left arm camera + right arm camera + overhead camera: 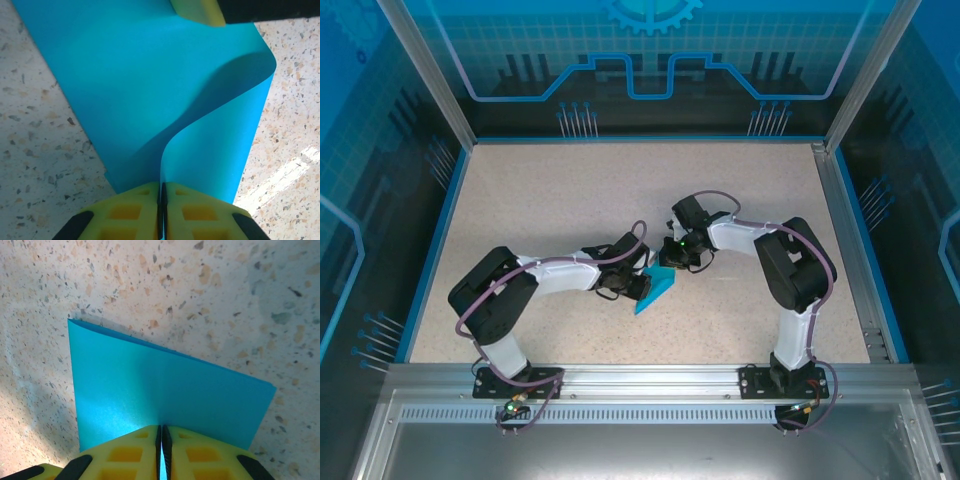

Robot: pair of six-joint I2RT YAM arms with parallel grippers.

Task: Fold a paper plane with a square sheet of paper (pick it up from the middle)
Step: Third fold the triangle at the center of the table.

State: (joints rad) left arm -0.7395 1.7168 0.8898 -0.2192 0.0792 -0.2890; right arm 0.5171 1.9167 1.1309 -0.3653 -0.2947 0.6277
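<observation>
Table (540, 200) first: a speckled beige surface inside a railed frame, with both arms reaching in from the near edge and meeting close to its middle. The left arm (560, 272) lies low and stretches to the right, and the right arm (765, 245) doubles back to the left to face it.

Between them is the square sheet of paper (655, 290), plain cyan-blue and a little nearer the near edge than the far one. From overhead it reads as a slanted wedge. Whether any part of it rests on the table I cannot tell.

The left gripper (162, 192) has its yellow pads pressed together on one edge of the sheet. From there the paper sweeps away in a soft, rounded bow with no flat crease. The right gripper (161, 432) is likewise closed but only rests on top of the paper, which in its wrist view lies smooth, with a thin doubled edge at the far corner.

As I judge it, the task is at an early stage. The sheet is picked up and bent over on itself, but the bend looks loose and unpressed. The centre crease, the nose folds and the wings all appear to remain, and nothing dart-shaped is visible.
</observation>
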